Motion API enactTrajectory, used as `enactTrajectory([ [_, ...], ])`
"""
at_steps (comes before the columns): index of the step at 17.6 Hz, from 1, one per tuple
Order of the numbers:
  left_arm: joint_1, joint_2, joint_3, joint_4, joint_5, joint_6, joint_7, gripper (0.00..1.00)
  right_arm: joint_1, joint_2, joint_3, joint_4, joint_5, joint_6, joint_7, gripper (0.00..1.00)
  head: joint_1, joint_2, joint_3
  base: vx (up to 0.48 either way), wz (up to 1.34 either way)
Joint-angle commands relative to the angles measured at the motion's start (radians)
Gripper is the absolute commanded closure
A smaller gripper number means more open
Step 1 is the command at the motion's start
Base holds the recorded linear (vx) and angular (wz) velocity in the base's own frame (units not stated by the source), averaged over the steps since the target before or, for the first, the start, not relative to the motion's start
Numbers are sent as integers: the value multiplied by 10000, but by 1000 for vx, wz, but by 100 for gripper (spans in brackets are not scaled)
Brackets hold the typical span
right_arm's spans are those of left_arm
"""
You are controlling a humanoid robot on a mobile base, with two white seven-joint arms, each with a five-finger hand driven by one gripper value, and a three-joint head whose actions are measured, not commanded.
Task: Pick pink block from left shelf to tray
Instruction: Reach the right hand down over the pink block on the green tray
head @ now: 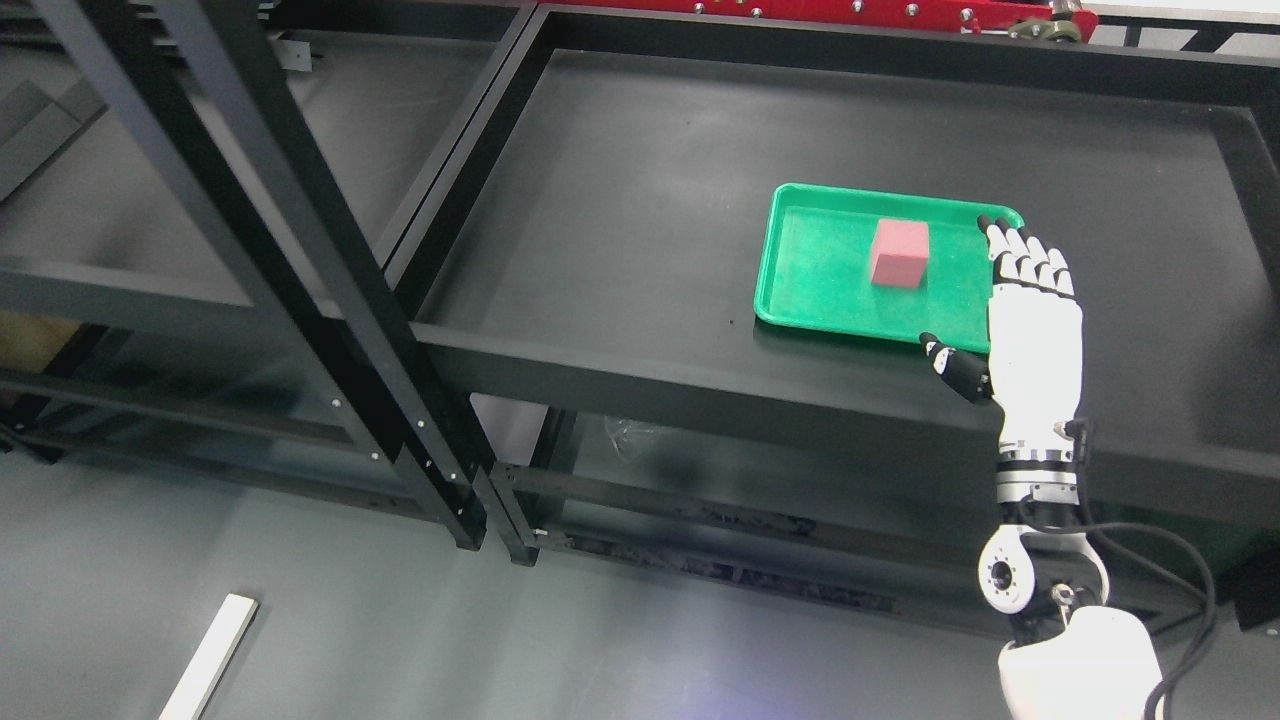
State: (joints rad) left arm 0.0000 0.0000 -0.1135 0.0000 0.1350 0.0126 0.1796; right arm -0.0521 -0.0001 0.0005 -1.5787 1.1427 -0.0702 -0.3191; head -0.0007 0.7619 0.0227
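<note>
A pink block (899, 254) sits inside a green tray (800, 270) on the dark right-hand shelf surface. My right hand (985, 290), white with black fingertips, hovers over the tray's right edge just right of the block. Its fingers (1020, 255) are stretched out flat and the thumb points left; it holds nothing and does not touch the block. The right arm rises from the lower right corner. No left arm shows.
A black shelf frame (330, 290) with slanted uprights stands at the left, loose grey strips on its shelf. Lower shelf rails (700, 520) run beneath. A white strip (210, 655) lies on the grey floor. A red bar (850, 12) runs along the top.
</note>
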Motion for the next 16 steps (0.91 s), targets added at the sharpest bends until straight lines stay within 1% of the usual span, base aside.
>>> enactTrajectory([
  [1,322,175,0,-175,0,-3,-1,0,-16,-174,333,17,-29,-19,0,0,0,0,0,276,-28],
  [9,322,175,0,-175,0,-3,-1,0,169,-174,348,17,-106,42,-76,0,0,0,0,250,-150],
  [12,322,175,0,-175,0,-3,-1,0,77,-174,608,93,-75,42,198,0,0,0,0,214,-126],
  [13,322,175,0,-175,0,-3,-1,0,1,-174,624,170,-90,27,579,1,0,0,0,187,-118],
  [16,322,175,0,-175,0,-3,-1,0,-184,-174,624,461,-91,12,2571,1,0,0,0,178,-48],
])
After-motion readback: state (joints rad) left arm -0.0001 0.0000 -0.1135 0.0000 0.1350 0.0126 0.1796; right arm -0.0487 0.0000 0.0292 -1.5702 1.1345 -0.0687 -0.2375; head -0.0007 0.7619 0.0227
